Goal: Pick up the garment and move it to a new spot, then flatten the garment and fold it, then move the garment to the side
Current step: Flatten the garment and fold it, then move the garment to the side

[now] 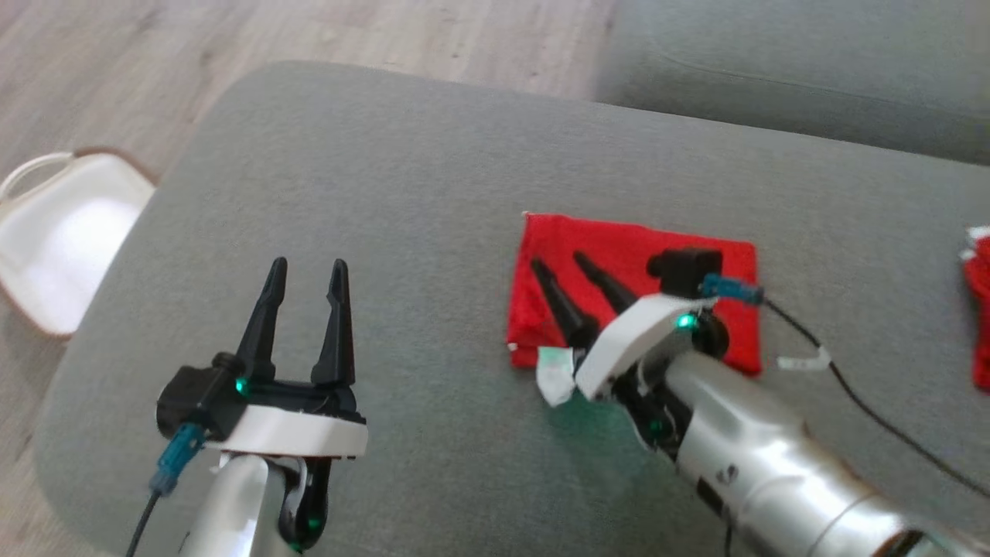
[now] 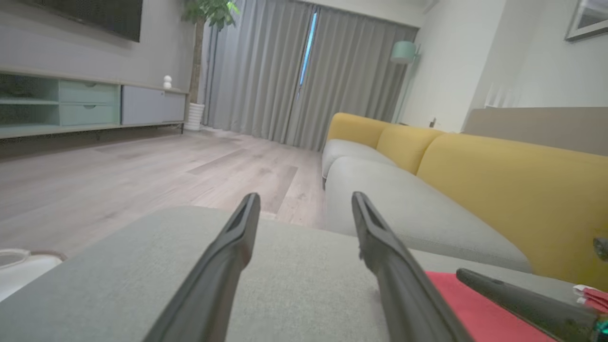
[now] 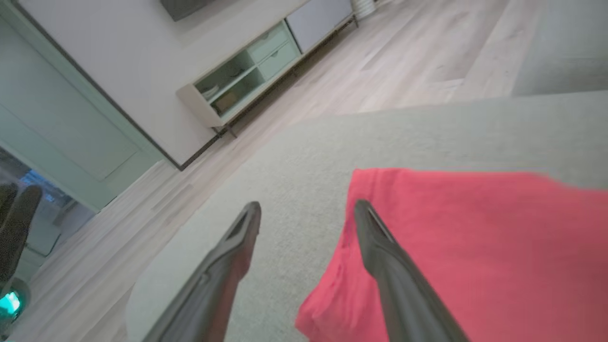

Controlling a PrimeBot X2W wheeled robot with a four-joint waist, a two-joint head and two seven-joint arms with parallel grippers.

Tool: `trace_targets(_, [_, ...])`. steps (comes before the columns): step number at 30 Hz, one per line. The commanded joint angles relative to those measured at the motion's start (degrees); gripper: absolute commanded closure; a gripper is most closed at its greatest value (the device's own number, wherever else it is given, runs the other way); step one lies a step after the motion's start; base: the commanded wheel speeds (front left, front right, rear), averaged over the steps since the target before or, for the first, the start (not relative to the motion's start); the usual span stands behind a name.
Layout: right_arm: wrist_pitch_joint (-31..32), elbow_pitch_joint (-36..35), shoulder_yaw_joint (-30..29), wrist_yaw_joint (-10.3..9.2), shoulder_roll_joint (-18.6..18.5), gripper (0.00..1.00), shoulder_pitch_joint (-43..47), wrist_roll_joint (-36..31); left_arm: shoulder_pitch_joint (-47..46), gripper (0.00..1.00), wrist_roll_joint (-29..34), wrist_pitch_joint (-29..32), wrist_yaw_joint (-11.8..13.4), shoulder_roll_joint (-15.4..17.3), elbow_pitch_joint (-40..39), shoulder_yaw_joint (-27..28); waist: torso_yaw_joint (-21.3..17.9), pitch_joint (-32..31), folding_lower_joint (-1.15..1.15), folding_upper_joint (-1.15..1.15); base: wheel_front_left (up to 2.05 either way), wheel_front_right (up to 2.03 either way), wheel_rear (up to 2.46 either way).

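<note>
The garment (image 1: 634,255) is a red cloth folded into a flat rectangle on the grey cushion (image 1: 402,186), with a white tag at its near left corner. My right gripper (image 1: 558,262) hovers over the garment's left half, fingers apart and holding nothing. In the right wrist view the garment (image 3: 475,247) lies under and right of the open right gripper (image 3: 308,208), its left edge between the fingers. My left gripper (image 1: 308,271) stands open over bare cushion to the garment's left. In the left wrist view the left gripper (image 2: 305,198) is open, and the garment (image 2: 479,313) shows at lower right.
A white basket (image 1: 62,232) sits on the wooden floor off the cushion's left edge. Another red cloth (image 1: 978,302) lies at the right edge. A black cable (image 1: 866,402) trails from my right wrist. A grey and yellow sofa (image 2: 475,190) stands beyond the cushion.
</note>
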Motion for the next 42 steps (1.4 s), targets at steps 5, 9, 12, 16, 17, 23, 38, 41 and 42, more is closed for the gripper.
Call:
trace_targets(5, [-2.11,1.60,-5.86,0.37,0.72,0.00,-7.94,-7.57,-2.76,0.00,0.17,-0.28,0.09,0.65,-3.48,2.99,-6.69,-0.35,0.00,0.00,0.00,0.00,0.00])
trace_targets(9, [-2.14,0.11,-16.95,0.37,-1.68,0.00,-8.04,-20.80,-3.17,0.00,0.46,-0.28,0.09,0.59,-4.68,3.87,-10.27,-0.14,0.00,0.00,0.00,0.00,0.00])
trace_targets(12, [-2.14,-3.21,-25.62,0.37,-3.56,0.00,-4.76,-30.44,-3.43,0.00,0.64,-0.28,0.09,0.51,-5.20,4.40,-12.42,0.00,0.00,0.00,0.00,0.00,0.00])
trace_targets(16, [-2.15,-8.57,-36.27,0.37,-3.85,0.00,1.43,-41.00,-3.55,0.00,1.02,-0.28,0.09,0.39,-5.50,5.03,-14.75,0.09,0.00,0.00,0.00,0.00,0.00])
trace_targets(17, [-2.15,-11.87,-40.30,0.37,-3.34,0.00,4.67,-45.83,-3.54,0.00,1.19,-0.28,0.09,0.33,-5.52,5.22,-15.65,0.15,0.00,0.00,0.00,0.00,0.00])
trace_targets(23, [-2.15,-21.47,-49.36,0.37,-0.43,0.00,13.90,-54.18,-2.58,0.00,1.87,-0.28,0.09,0.27,-4.99,5.27,-17.62,0.38,0.00,0.00,0.00,0.00,0.00])
trace_targets(38, [-2.16,-28.08,-51.62,0.37,0.73,0.00,21.51,-55.19,-1.31,0.00,2.30,-0.28,0.09,-0.17,-4.35,5.43,-17.70,1.75,0.00,0.00,0.00,0.00,0.00])
trace_targets(41, [-2.16,-27.30,-51.00,0.37,0.73,0.00,20.35,-55.30,-2.04,0.00,2.23,-0.28,0.09,-0.21,-4.45,4.88,-16.83,2.73,0.00,0.00,0.00,0.00,0.00])
trace_targets(42, [-2.04,-26.81,-50.73,0.37,0.73,0.00,19.83,-55.29,-2.29,0.00,2.17,-0.28,0.09,-0.22,-4.46,4.70,-16.48,3.12,0.00,0.00,0.00,0.00,0.00])
